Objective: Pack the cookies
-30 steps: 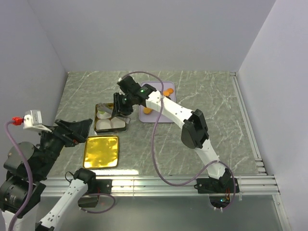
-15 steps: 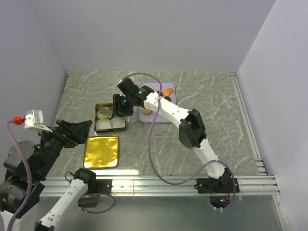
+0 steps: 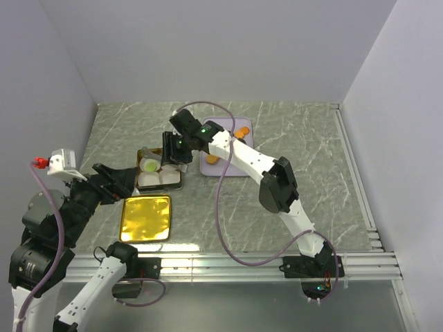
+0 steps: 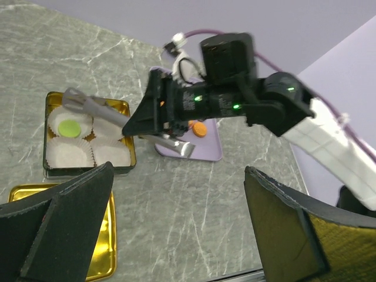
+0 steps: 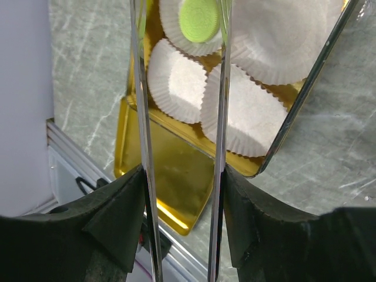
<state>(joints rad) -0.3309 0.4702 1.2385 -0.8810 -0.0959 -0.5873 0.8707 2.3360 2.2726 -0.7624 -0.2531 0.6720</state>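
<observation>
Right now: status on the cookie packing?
Right gripper holding tongs over tin. Left gripper open, idle. Green cookie in paper cup; orange cookies on tray. Nothing blocking.

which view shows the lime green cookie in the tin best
The right wrist view: the lime green cookie fills a paper cup close up. The left wrist view shows it smaller; the top view shows just a dot.
</observation>
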